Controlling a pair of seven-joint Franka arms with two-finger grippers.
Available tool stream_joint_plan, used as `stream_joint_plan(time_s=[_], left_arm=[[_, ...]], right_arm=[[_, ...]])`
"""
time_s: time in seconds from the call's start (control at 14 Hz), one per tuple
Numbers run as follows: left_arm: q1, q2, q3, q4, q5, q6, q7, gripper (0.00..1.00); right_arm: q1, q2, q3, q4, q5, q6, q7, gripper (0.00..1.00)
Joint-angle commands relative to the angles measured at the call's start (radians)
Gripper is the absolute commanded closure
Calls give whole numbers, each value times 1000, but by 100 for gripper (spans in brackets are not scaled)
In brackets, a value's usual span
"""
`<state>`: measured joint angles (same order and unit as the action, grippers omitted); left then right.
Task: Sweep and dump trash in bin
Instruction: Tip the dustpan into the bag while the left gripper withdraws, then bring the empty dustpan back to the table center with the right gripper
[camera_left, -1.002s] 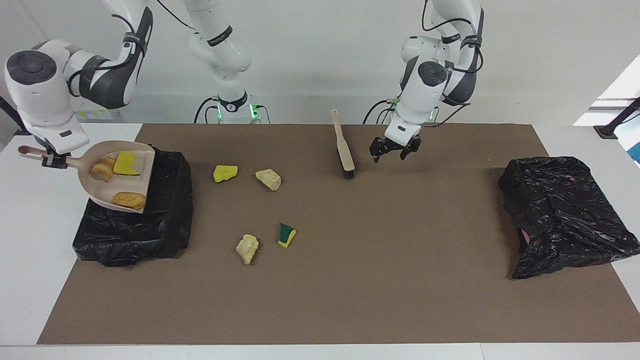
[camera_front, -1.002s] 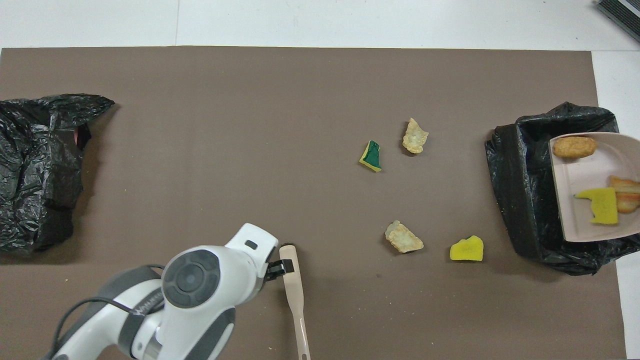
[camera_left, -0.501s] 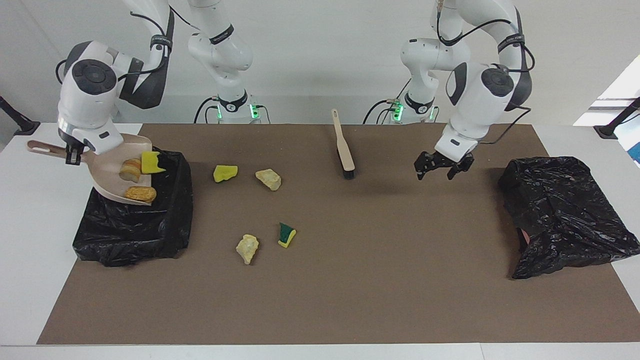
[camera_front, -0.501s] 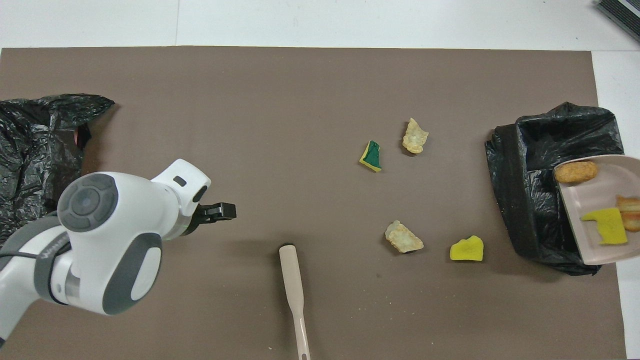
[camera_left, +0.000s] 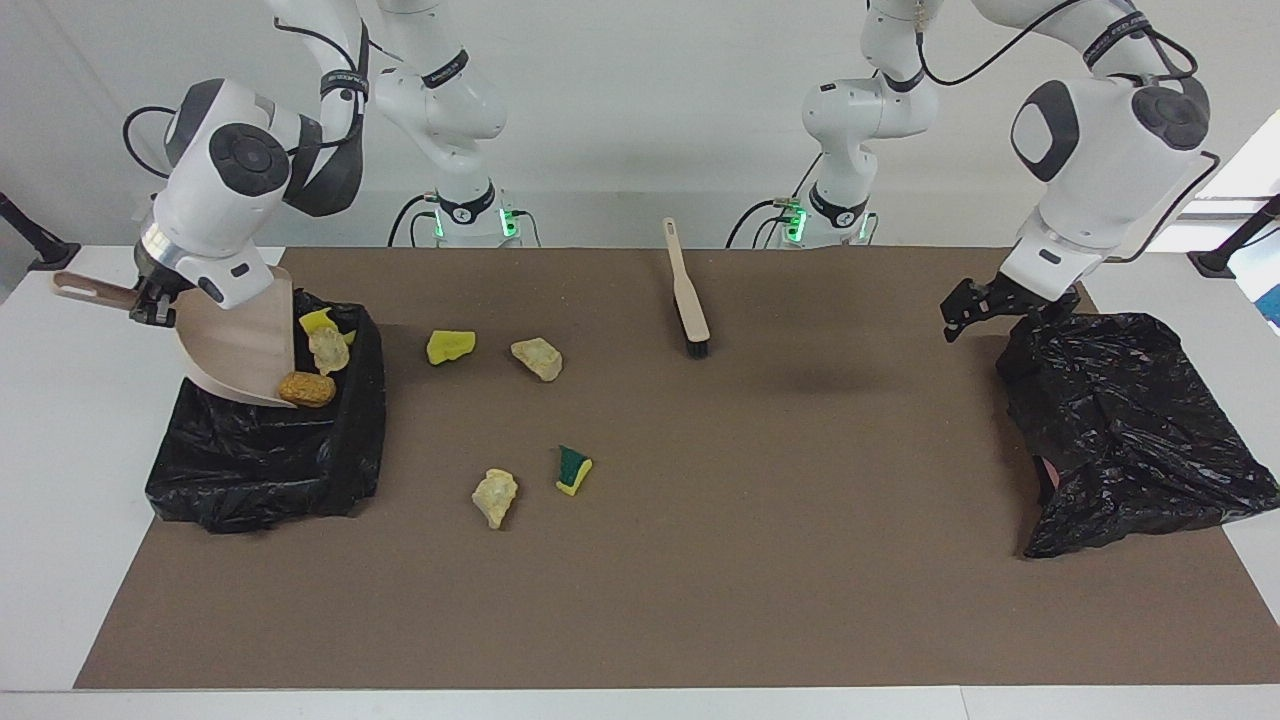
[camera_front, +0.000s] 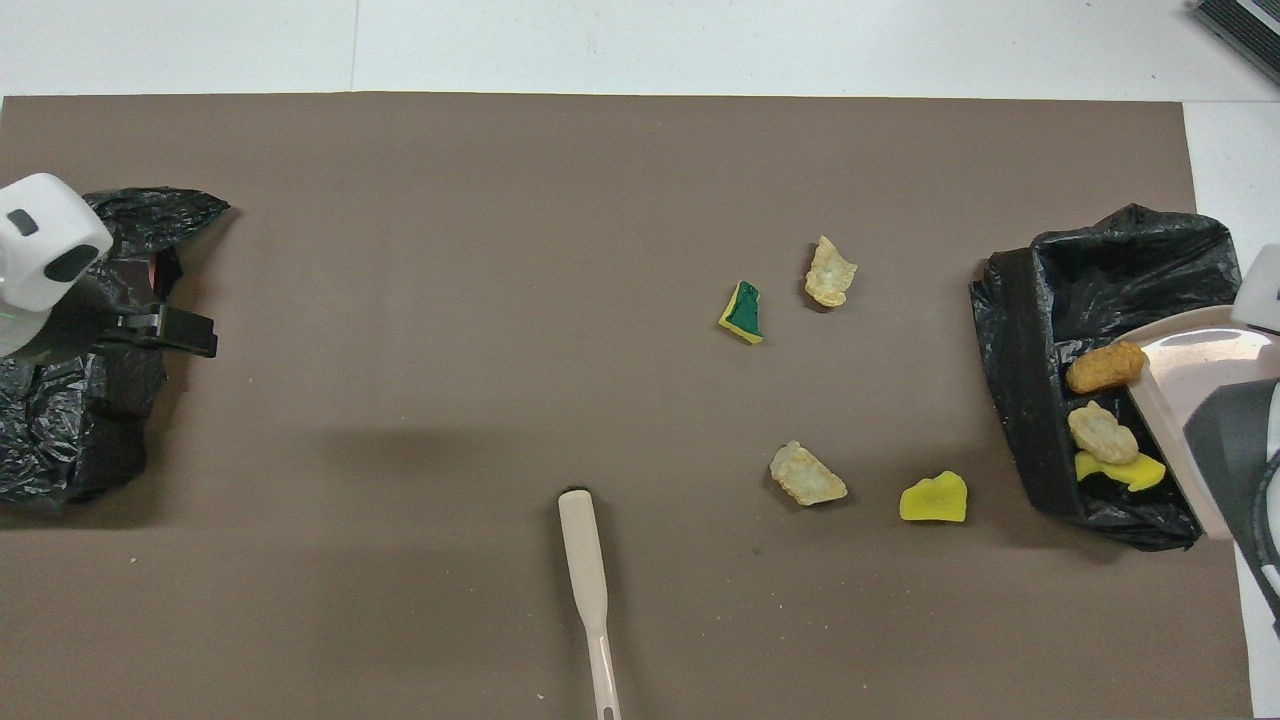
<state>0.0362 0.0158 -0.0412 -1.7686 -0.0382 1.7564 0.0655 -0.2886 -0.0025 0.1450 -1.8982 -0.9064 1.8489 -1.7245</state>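
Where dustpan (camera_left: 235, 340) tips, bin (camera_left: 270, 455) interior mostly hidden.

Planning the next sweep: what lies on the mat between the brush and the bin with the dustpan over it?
Two scraps: a pale lump and a yellow sponge chunk, nearer the bin than the brush. Both views show this.

mat centre: open | obstacles: brush (camera_left: 688, 296), four scraps (camera_left: 538, 358) beside bin (camera_left: 265, 460)
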Motion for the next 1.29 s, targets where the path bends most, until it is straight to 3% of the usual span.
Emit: stream_joint_plan(time_s=[0.0,0.29,0.5,0.72,1.22], left_arm=[[13,33,-11,128,9,-127,-7,0],[22,-28,-9,95,12,-175,-67,0],[21,-31,-11,84,12,-158,-64,0],[10,-31,-11,84,12,-158,-58,0],[7,-27,-11,87,12,-140,-52,0]], right_arm=[[25,-51,1,-19,-67,-16,22,100],[69,-37,7,56,-132,16,19,100],[74,-39,8,57,-108,-28,69,100],[107,-47,13,60,38,-176,302,100],[291,-42,15,100,283,-316,872,100]])
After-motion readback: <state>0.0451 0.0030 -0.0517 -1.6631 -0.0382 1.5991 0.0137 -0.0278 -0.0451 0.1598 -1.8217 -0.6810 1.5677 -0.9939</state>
